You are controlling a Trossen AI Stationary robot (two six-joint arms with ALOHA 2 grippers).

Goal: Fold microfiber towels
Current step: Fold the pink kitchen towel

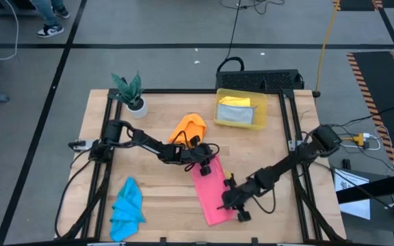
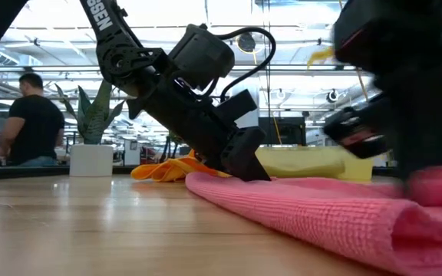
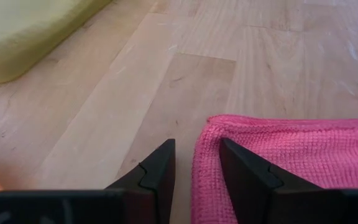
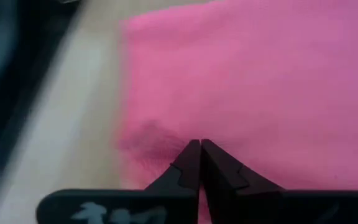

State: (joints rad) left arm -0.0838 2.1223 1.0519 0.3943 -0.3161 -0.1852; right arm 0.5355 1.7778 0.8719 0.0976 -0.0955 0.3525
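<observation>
Pink towel (image 1: pixel 211 193) is flat mid-table. My right gripper (image 4: pixel 200 163) is pinched shut on its near edge, while the left gripper (image 3: pixel 196 163) straddles the far corner, jaws parted. I'd close left before lifting evenly.

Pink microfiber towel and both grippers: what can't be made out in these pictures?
- Right gripper: fingers shut on the flat pink microfiber towel; right wrist view hides whether any cloth is pinched.
- Left gripper: fingers straddle the towel's corner edge; whether they clamp it is unclear.
- Low view: right arm is a blur, covering the towel's near end.
</observation>
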